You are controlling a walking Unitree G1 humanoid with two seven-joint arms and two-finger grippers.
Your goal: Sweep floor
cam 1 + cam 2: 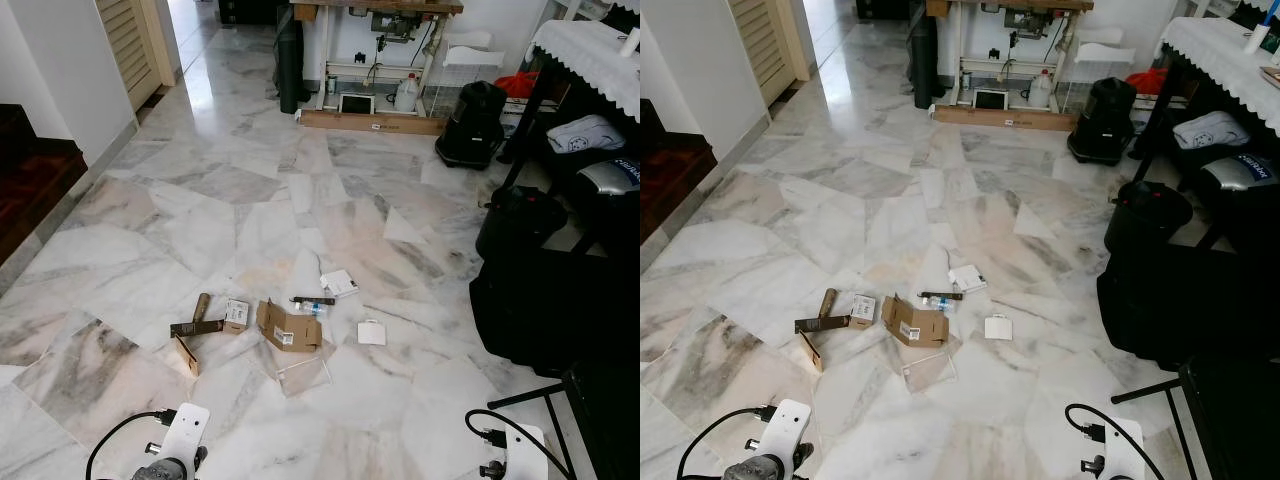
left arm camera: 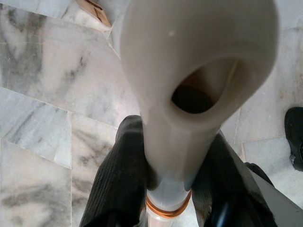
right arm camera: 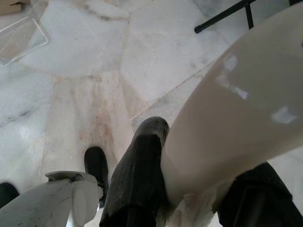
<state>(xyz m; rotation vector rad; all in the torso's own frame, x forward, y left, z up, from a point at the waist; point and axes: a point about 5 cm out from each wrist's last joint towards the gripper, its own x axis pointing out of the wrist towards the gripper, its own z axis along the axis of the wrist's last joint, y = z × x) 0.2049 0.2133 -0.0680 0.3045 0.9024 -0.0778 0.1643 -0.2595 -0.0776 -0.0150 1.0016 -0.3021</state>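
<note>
Your left gripper (image 2: 165,184) is clamped on a cream plastic handle with a hanging hole (image 2: 189,85); your right gripper (image 3: 194,189) grips a second glossy cream handle (image 3: 236,123). Ahead of you on the pale veined marble floor (image 1: 200,200) the litter sits together: a torn brown cardboard box (image 1: 287,327), a clear plastic tray (image 1: 303,374) just nearer, and white paper scraps (image 1: 371,333) to its right

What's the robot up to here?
It stands on a marble floor facing scattered litter: a torn cardboard box, a clear plastic tray and small cards. The left hand grips a cream handle; the right hand grips another cream handle. The litter lies unswept.
</note>
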